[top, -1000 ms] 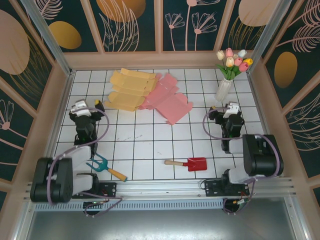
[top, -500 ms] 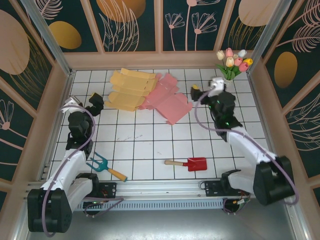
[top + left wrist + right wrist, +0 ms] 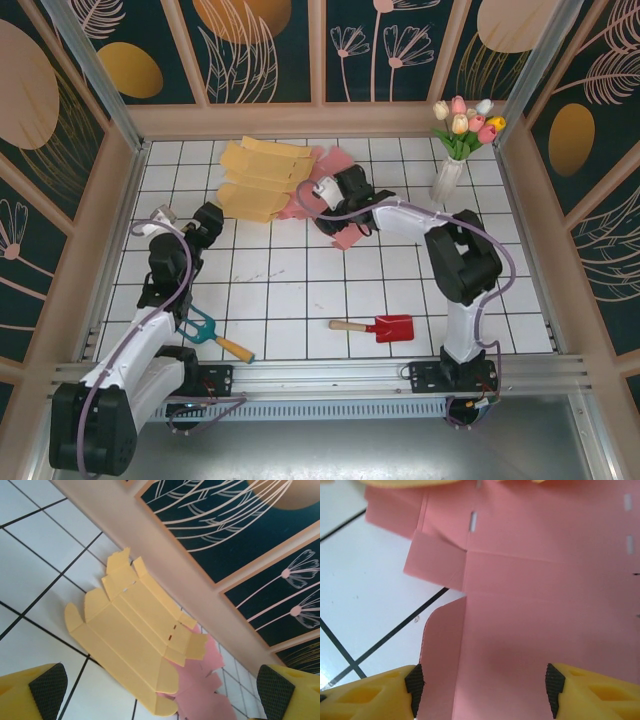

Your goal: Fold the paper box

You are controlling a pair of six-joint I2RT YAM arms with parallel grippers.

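The paper box lies as flat cut-outs at the back of the table: a pink pile [image 3: 350, 215] and a yellow pile [image 3: 258, 178] overlapping its left side. My right gripper [image 3: 330, 192] is low over the pink sheet [image 3: 530, 605], jaws apart. Its black pads [image 3: 414, 690] straddle a panel, and a rounded flap lies by the left pad. Nothing is pinched. My left gripper [image 3: 208, 222] hovers open at the table's left, apart from the yellow flat [image 3: 130, 640]. Pink flaps [image 3: 205, 687] show beyond the yellow one. Between the left gripper's [image 3: 160, 700] fingers there is nothing.
A white vase of tulips [image 3: 447, 178] stands at the back right. Near the front edge lie a red toy shovel [image 3: 385, 327] and a teal hand rake [image 3: 205, 330]. Wooden walls [image 3: 330, 118] enclose the tiled table [image 3: 300, 280].
My right arm has swung from the right side across to the pink sheets and come down over them, its jaws narrowing. My left gripper has shifted a little to the right and turned toward the yellow pile.
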